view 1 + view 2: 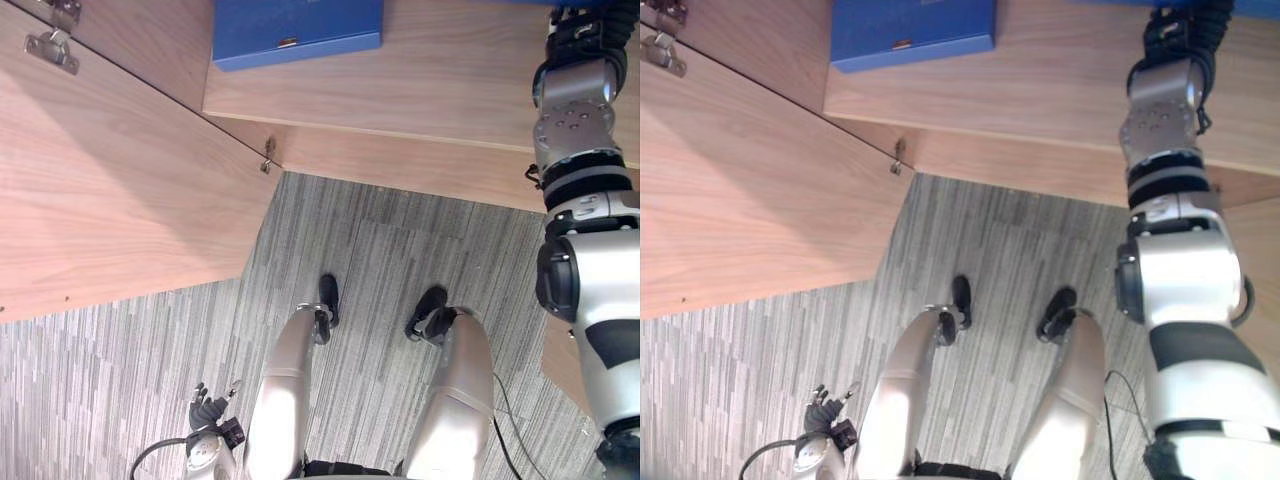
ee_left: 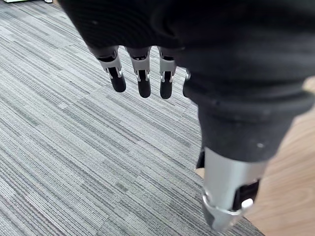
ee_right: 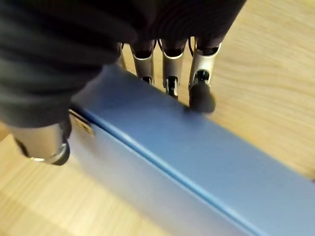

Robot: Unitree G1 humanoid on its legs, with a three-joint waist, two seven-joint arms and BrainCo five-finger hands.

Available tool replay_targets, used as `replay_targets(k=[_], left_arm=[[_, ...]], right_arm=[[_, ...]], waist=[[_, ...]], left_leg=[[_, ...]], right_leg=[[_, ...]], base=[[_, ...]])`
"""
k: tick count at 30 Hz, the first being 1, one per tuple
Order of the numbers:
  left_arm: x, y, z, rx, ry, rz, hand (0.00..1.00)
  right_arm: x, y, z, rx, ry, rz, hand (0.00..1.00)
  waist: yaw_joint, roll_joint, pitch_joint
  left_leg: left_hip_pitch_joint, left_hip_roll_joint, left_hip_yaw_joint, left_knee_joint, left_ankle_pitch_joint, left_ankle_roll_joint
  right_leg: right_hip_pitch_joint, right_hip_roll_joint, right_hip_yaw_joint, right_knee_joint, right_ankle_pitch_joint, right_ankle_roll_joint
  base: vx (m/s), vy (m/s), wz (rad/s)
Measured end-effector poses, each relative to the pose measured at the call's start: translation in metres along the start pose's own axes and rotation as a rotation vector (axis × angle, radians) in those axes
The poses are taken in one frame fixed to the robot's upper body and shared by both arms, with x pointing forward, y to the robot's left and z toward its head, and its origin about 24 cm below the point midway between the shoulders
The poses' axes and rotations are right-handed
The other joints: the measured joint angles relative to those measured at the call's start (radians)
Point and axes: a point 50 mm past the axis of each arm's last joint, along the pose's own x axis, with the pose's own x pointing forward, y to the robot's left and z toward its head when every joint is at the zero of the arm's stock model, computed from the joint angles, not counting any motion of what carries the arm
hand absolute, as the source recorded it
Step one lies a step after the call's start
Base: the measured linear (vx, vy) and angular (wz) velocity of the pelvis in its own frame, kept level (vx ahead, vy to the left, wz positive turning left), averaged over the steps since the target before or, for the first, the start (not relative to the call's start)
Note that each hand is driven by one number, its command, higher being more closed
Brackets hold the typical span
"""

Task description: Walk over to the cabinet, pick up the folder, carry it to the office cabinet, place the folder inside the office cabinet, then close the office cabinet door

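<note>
The right hand (image 3: 170, 69) lays its fingers over the top face of the blue folder (image 3: 197, 162), with its thumb against the side wall by a small metal tab (image 3: 81, 123), letting go of it. The folder stands on its narrow edge on the wooden shelf (image 1: 450, 70), back from the front edge. It looks rigid, boxy and smooth, probably slick and moderately heavy, so gripping across a narrow edge suits it best. A second blue folder (image 1: 295, 30) lies well apart. The left hand (image 2: 142, 81) hangs relaxed and empty over the carpet (image 2: 59, 147).
</note>
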Motion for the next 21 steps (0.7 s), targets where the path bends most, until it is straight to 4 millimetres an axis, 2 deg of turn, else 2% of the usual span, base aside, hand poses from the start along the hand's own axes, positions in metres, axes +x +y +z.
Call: replay_targets(k=[4, 9, 13, 14, 17, 20, 21], left_arm=[[0.000, 0.000, 0.002, -0.002, -0.008, -0.001, 0.00], [0.000, -0.001, 0.007, -0.011, -0.029, -0.005, 0.00], [0.000, -0.003, 0.010, -0.014, -0.045, -0.014, 0.00], [0.000, -0.003, 0.010, -0.013, -0.045, -0.017, 0.00], [-0.002, -0.009, 0.016, -0.011, -0.076, -0.057, 0.00], [-0.004, -0.014, 0.026, -0.009, -0.125, -0.114, 0.00], [-0.005, -0.014, 0.028, -0.008, -0.136, -0.126, 0.00]], right_arm=[[0.000, 0.002, 0.001, -0.105, -0.007, 0.025, 0.00], [0.000, -0.003, -0.011, -0.449, 0.035, 0.066, 0.00], [-0.002, -0.022, -0.032, -0.884, 0.130, 0.123, 0.00], [-0.002, -0.026, -0.034, -0.951, 0.137, 0.130, 0.00], [-0.002, -0.040, -0.035, -1.354, 0.165, 0.216, 0.00], [-0.004, -0.046, -0.041, -1.659, 0.189, 0.310, 0.00], [-0.004, -0.047, -0.042, -1.712, 0.191, 0.329, 0.00]], waist=[[0.000, 0.000, 0.000], [-0.001, 0.000, 0.000], [-0.002, 0.001, -0.002], [-0.001, 0.001, -0.002], [0.005, 0.001, -0.007], [0.004, -0.001, -0.023], [0.004, -0.003, -0.027]], left_leg=[[-0.001, 0.000, 0.000, -0.001, 0.000, 0.000], [0.001, 0.000, -0.003, -0.005, 0.000, 0.000], [0.012, 0.001, -0.010, -0.026, 0.008, -0.001], [0.018, 0.002, -0.010, -0.034, 0.011, -0.001], [0.056, 0.002, -0.006, -0.078, 0.022, -0.002], [0.075, 0.003, -0.001, -0.102, 0.025, -0.001], [0.076, 0.003, 0.001, -0.107, 0.027, -0.002]], right_leg=[[0.000, -0.001, 0.000, -0.002, 0.000, 0.000], [0.005, 0.000, -0.005, -0.009, 0.000, 0.000], [0.027, 0.003, -0.022, -0.030, 0.005, -0.003], [0.034, 0.004, -0.024, -0.037, 0.007, -0.002], [0.066, 0.013, -0.028, -0.074, 0.017, 0.002], [0.079, 0.019, -0.028, -0.094, 0.022, 0.005], [0.079, 0.020, -0.028, -0.099, 0.024, 0.005]], base=[[0.06, 0.018, 0.01], [0.06, 0.020, 0.01], [0.05, 0.025, 0.04], [0.08, 0.032, 0.01], [0.07, 0.024, -0.04], [0.09, 0.031, -0.06], [0.10, 0.032, -0.07]])
